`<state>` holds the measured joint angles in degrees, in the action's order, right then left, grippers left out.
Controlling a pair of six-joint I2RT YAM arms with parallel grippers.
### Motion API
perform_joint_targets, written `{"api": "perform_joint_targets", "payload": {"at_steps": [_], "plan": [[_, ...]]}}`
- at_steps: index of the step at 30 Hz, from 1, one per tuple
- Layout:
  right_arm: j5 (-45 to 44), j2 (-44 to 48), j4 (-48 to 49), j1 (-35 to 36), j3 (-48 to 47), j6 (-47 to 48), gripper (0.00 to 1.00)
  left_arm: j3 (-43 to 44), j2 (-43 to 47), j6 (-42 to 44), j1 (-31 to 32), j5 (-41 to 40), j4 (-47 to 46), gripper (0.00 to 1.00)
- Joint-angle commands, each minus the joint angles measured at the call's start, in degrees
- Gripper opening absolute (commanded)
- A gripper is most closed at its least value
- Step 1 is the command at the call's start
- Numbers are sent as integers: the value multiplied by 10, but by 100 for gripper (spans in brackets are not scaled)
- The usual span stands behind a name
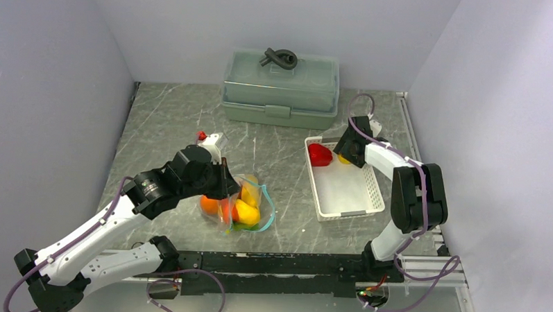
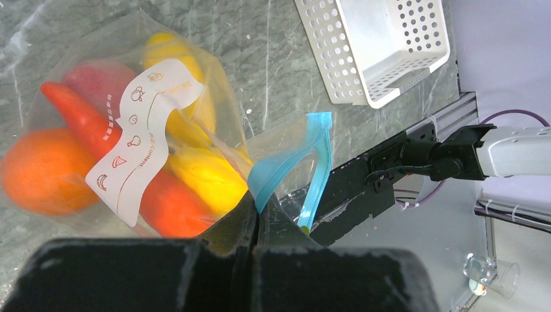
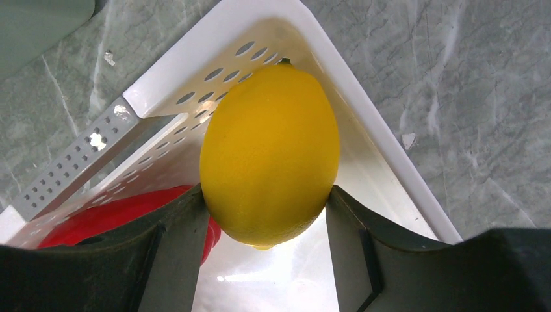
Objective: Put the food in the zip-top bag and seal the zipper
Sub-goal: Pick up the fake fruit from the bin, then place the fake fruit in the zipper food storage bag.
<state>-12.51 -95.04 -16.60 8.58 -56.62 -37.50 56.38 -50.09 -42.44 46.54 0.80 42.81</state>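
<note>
The grey marbled desk (image 1: 288,149) carries a grey-green lidded box (image 1: 279,87) at upper middle of the top view, shut, so its contents are hidden; a dark looped thing (image 1: 278,57) lies on its lid. Right of centre, the white lattice basket (image 1: 345,189) holds a red piece (image 1: 320,155) and a yellow lemon (image 3: 269,153) in its far corner. The right hand (image 3: 266,201) has its fingers against both sides of the lemon. Left of centre, the zip-top bag (image 2: 140,130) holds an orange (image 2: 39,172), yellow pieces (image 2: 205,175) and a long red piece (image 2: 78,114). The left hand (image 2: 256,214) is pinched tight on the bag's edge beside the teal zipper (image 2: 312,162), whose mouth gapes. The bag's label and folds blur the other pieces inside.
</note>
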Motion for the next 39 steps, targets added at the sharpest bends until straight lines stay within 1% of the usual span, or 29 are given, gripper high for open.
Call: {"api": "perform_joint_targets", "payload": {"at_steps": [1,3,4,16,21,29,35,39], "plan": [[8,20,29,-5,-15,7,19,17,1,4,2,7,-19,0],[14,36,31,-5,-6,8,11,17,2,3,2,7,-19,0],[18,46,29,-5,-1,8,10,17,2,3,2,6,-19,0],[131,216,0,-1,49,46,7,27,0,4,2,-7,-10,0],[241,299,10,13,73,77,8,32,-5,7,2,-13,-8,0],[333,406,-17,88,71,142,8,37,-11,9,1,-19,-5,0],[364,426,-59,194,48,190,9,41,-18,10,1,-21,-5,0],[380,437,-80,244,42,211,10,43,-20,10,1,-21,-4,0]]}}
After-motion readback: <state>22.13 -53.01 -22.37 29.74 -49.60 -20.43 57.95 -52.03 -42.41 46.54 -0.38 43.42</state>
